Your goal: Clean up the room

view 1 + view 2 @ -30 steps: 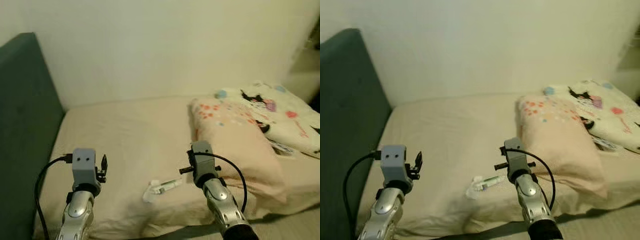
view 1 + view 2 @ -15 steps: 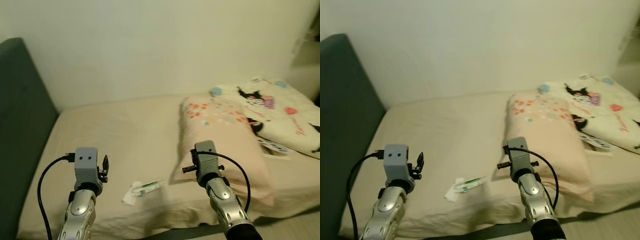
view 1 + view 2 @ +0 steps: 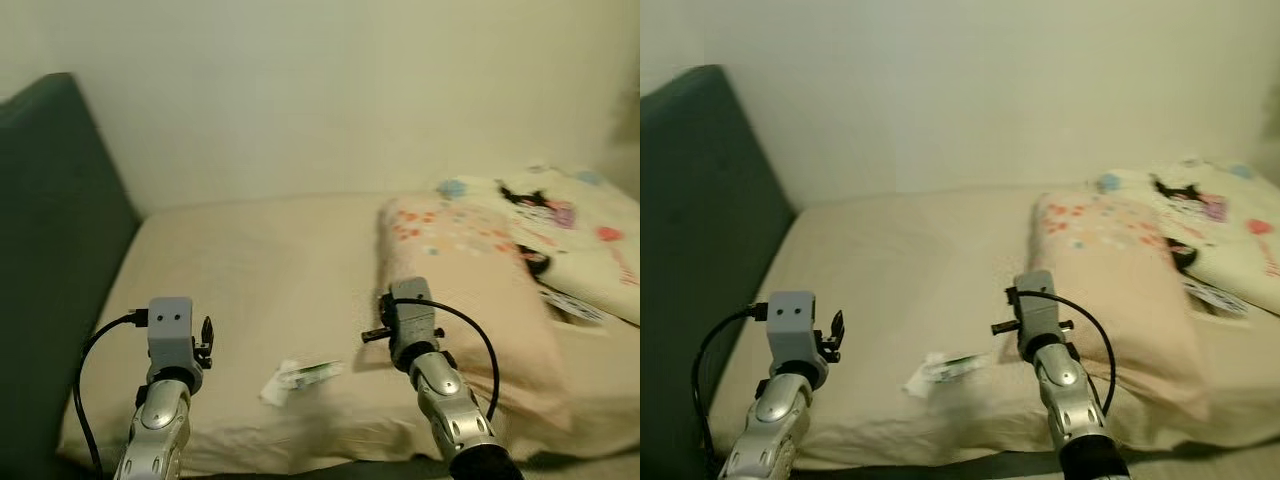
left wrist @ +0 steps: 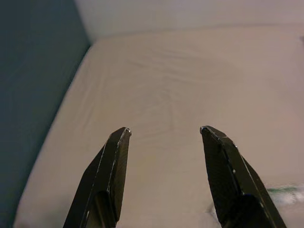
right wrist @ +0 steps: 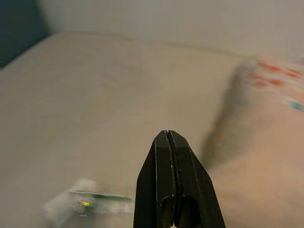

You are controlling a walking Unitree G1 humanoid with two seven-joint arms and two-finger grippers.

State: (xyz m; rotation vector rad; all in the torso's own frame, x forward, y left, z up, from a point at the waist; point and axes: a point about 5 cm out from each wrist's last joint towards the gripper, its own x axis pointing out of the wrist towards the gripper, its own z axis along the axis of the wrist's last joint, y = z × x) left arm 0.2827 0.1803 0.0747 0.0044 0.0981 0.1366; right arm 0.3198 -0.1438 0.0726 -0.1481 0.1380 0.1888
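Observation:
A crumpled white and green wrapper point(image 3: 299, 376) lies on the beige bed point(image 3: 260, 260) near its front edge, between my two arms. In the right wrist view the wrapper point(image 5: 90, 203) sits just beside my right gripper point(image 5: 166, 134), whose fingers are shut with nothing held. My left gripper point(image 4: 164, 130) is open over bare sheet, with the wrapper point(image 4: 285, 194) off to one side. The left arm point(image 3: 168, 345) hovers at the bed's front left; the right arm point(image 3: 410, 320) hovers by the pillow.
A pink spotted pillow point(image 3: 465, 270) lies to the right of the wrapper. A white patterned blanket point(image 3: 575, 230) is bunched at the far right. A dark green headboard point(image 3: 55, 260) stands on the left. A pale wall point(image 3: 330, 90) runs behind the bed.
The whole picture has shifted, so the camera has moved. Both arms keep their poses relative to the camera, and the wrapper stays where it lay.

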